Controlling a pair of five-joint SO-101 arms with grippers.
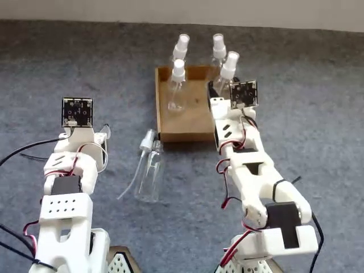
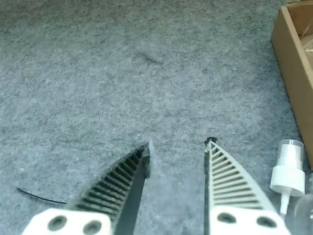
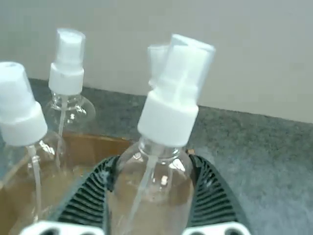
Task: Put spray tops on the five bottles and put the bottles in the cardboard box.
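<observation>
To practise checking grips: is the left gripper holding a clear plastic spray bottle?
No, the left gripper is open above bare grey carpet, with nothing in its grasp.

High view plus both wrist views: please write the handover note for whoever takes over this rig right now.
Left gripper: open, empty, over bare carpet.
Right gripper: shut on the held bottle, top on, upright at the cardboard box far right corner.
Done: boxed bottle stands inside, top on.
Far-left bottle and far-right bottle stand behind the box, tops on.
Left: lying bottle in front of the box, its spray top apparently loose beside it. Fit it, then box the remaining four.
</observation>
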